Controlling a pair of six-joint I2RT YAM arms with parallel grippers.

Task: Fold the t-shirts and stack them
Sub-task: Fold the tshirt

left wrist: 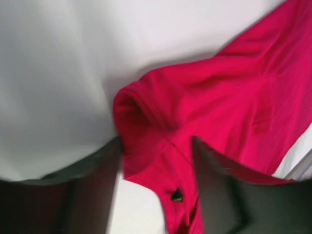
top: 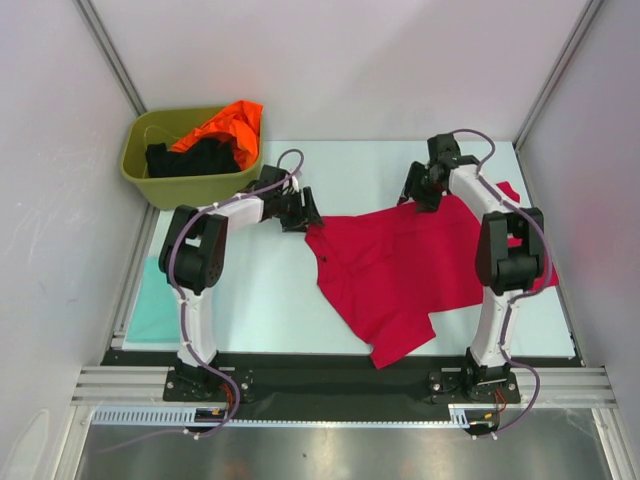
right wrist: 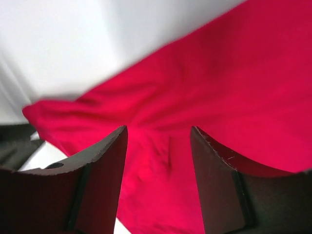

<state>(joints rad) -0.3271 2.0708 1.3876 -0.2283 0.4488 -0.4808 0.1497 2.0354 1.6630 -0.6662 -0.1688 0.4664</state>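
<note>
Blur softens crimson t-shirt (left wrist: pixel 243 97) under left end effector (left wrist: pixel 153 163).

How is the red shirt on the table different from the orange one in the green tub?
The red shirt lies spread across the table; the orange shirt sits bunched in the tub. No other garment touches the red shirt; the orange shirt lies against a black one. Neither is folded neatly yet.

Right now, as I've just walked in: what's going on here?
Two arms are working on a crimson-red t-shirt, spread out, not yet folded. The left gripper and right gripper hover open at its far edge. A teal shirt lies folded at left; an orange shirt and a black shirt sit in the tub.
</note>
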